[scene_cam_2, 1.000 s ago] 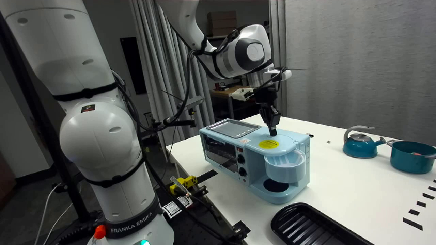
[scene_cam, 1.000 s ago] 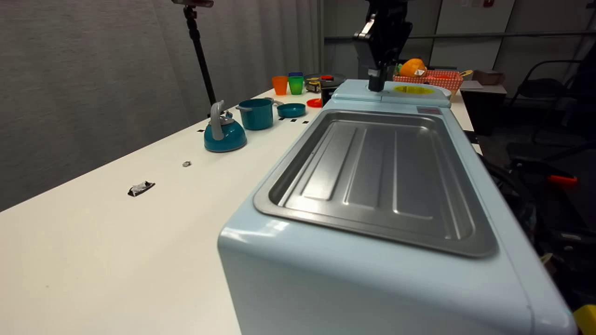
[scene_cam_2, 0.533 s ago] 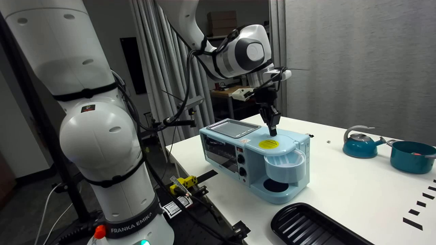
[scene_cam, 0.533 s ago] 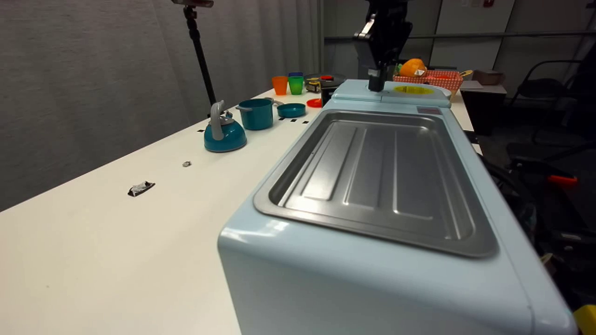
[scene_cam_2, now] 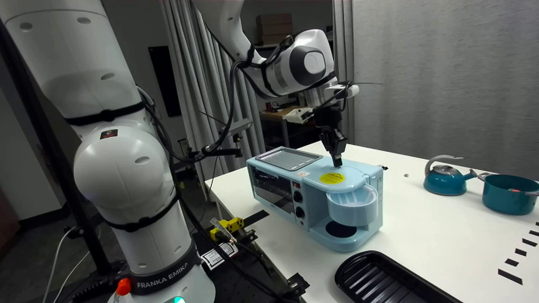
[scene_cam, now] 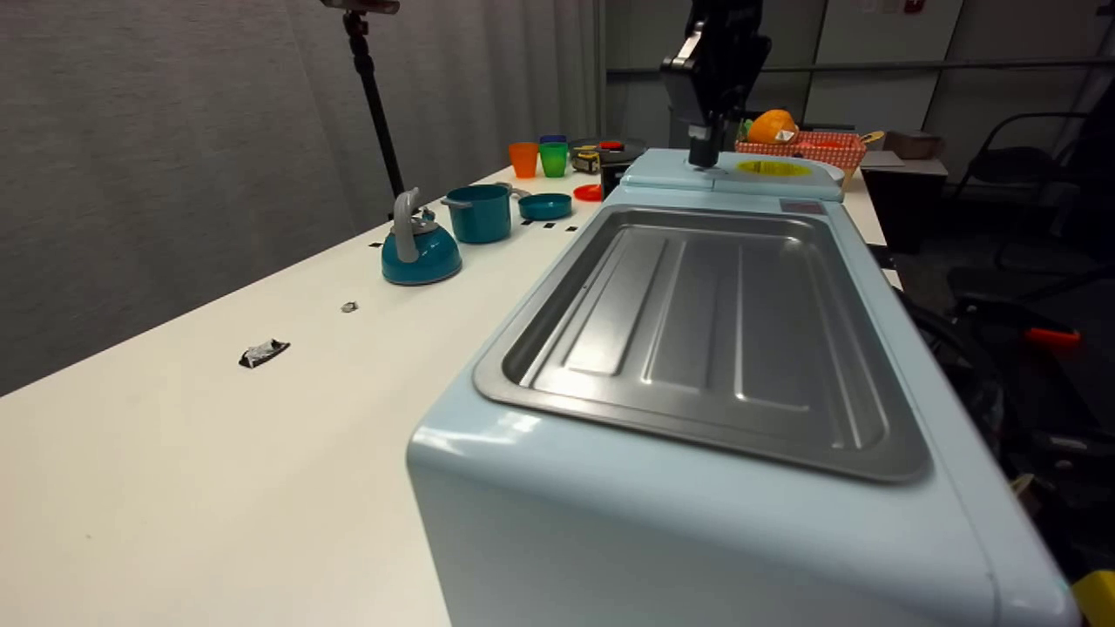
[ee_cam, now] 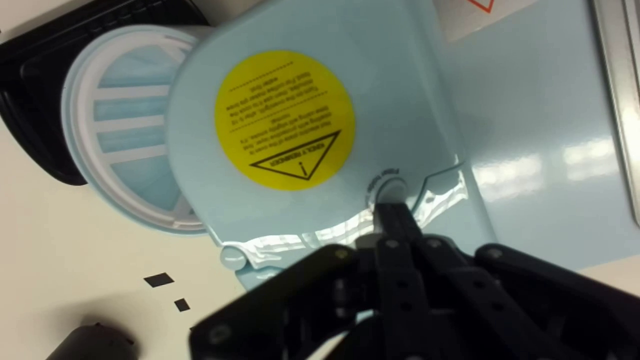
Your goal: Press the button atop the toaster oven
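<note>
The pale mint-blue toaster oven (scene_cam: 697, 522) stands on the white table and shows in both exterior views (scene_cam_2: 318, 206) and the wrist view (ee_cam: 530, 90). Its silver ribbed tray (scene_cam: 697, 305) is on top. A small round button (ee_cam: 392, 190) is set in the lid beyond the yellow round label (ee_cam: 285, 120); the fingertips partly cover it in the wrist view. My gripper points down with its fingers together and nothing between them. Its tips (ee_cam: 391, 206) are at the button, also in both exterior views (scene_cam: 703, 164) (scene_cam_2: 337, 165). I cannot tell if they touch it.
A filter cup (scene_cam_2: 353, 210) sits at the oven's end. A black ribbed pan (scene_cam_2: 391, 280) lies nearby on the table. A teal kettle (scene_cam_2: 446, 184) and a teal pot (scene_cam_2: 509, 195) stand farther off. A basket (scene_cam: 819, 152) is behind the oven.
My gripper has risen very slightly over the last half second, with its fingers still together. The toaster oven and the other objects have not moved.
</note>
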